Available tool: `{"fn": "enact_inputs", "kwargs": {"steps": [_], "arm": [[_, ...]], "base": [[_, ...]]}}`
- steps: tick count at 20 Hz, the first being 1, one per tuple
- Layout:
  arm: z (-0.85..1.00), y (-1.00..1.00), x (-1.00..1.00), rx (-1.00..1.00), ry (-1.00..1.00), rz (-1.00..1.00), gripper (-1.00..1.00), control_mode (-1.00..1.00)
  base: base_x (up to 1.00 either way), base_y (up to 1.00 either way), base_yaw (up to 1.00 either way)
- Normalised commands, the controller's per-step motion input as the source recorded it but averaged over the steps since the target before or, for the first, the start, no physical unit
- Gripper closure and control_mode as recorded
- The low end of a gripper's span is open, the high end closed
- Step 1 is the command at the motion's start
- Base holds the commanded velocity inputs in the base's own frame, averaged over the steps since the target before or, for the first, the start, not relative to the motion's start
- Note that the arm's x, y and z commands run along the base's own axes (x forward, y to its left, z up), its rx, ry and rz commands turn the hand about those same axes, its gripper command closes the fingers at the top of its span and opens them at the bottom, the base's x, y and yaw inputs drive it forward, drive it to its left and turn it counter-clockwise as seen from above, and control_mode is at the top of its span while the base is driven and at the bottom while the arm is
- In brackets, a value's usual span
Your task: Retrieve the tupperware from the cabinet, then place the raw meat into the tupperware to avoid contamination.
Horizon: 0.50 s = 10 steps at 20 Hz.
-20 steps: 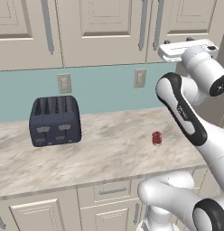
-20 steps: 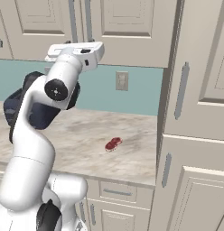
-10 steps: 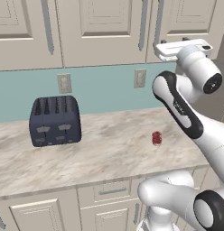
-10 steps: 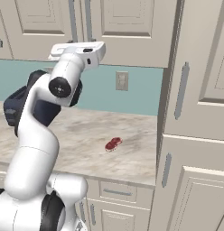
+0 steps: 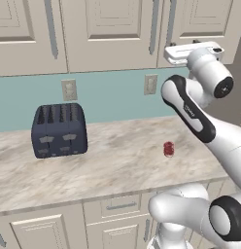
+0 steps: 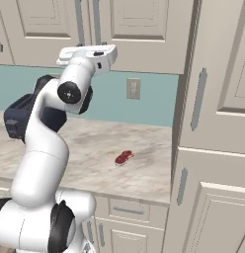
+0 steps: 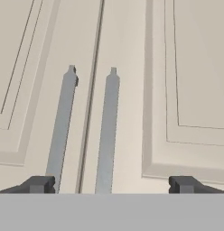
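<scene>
Step in hand, by my reading: opening the cabinet (image 7: pixel 132 90), with the tupperware presumably behind its shut doors and out of sight. Gripper (image 7: pixel 111 184) is raised to cabinet height, fingers spread wide, holding nothing. Hand view faces two closed doors meeting at a seam, a grey bar handle on each: left handle (image 7: pixel 61 131) rising above one fingertip, right handle (image 7: pixel 108 131) between the tips but off centre. Next move likely calls for centring on one handle, advancing until the fingers straddle it, closing, then pulling along the door's arc. Raw meat (image 5: pixel 168 149) sits on the marble counter (image 5: pixel 108 165), well apart from the dark blue toaster (image 5: pixel 59 130), short of the front edge. Room: counter is open around the meat; a tall side unit (image 6: pixel 213 123) stands close on the right, which may crowd the door's swing.
</scene>
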Motion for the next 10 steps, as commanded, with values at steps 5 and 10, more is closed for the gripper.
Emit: {"fn": "enact_inputs", "kwargs": {"steps": [5,10], "arm": [[-0.03,0.0,0.19,0.0,0.01,0.0,-1.0,-1.0],[-0.04,0.0,0.21,0.0,0.02,0.0,-1.0,-1.0]], "base": [[0.0,0.0,0.0],[0.0,0.0,0.0]]}}
